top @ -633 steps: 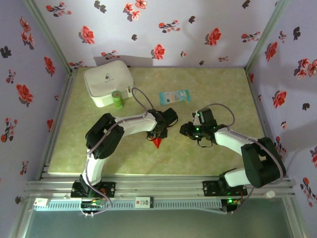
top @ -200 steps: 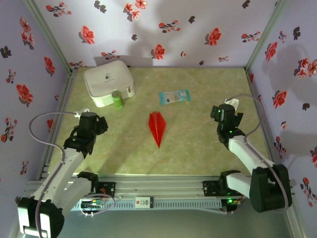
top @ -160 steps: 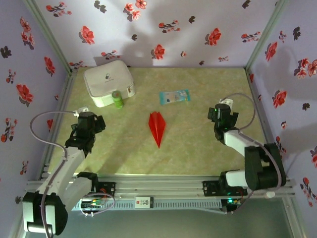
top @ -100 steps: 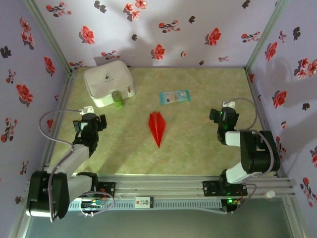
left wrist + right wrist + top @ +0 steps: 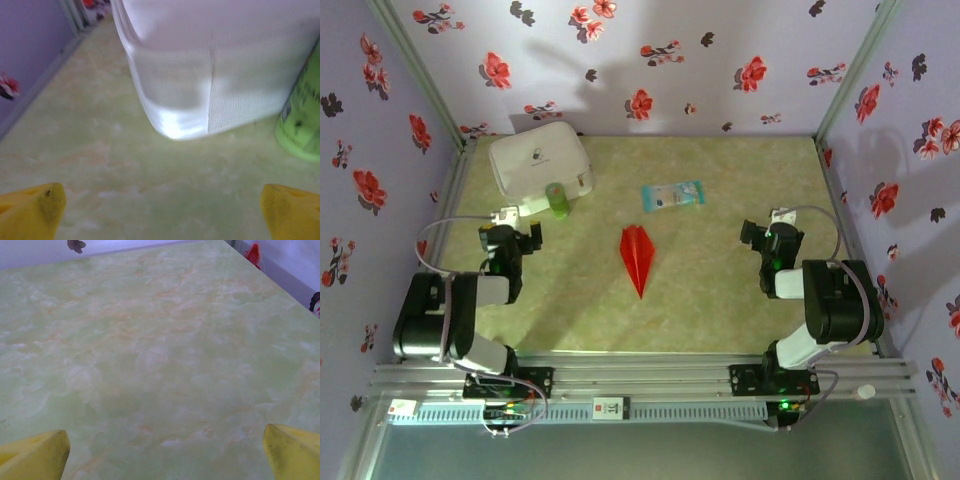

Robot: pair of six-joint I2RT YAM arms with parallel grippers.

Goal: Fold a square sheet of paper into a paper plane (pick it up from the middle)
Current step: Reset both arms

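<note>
With left fingers (image 5: pixel 30 210) and right fingers (image 5: pixel 35 455) released and empty over the worktop (image 5: pixel 740 180), left near the white case (image 5: pixel 535 165), looks finished, given the paper plane (image 5: pixel 637 258) lying flat mid-worktop, calling only for keeping clear.

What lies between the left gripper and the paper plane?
Nothing: in the top view, bare table separates the left gripper from the plane.

Red paper plane (image 5: pixel 637 258), green marbled table (image 5: pixel 720 300), lilac floral walls (image 5: pixel 550 60)
</note>
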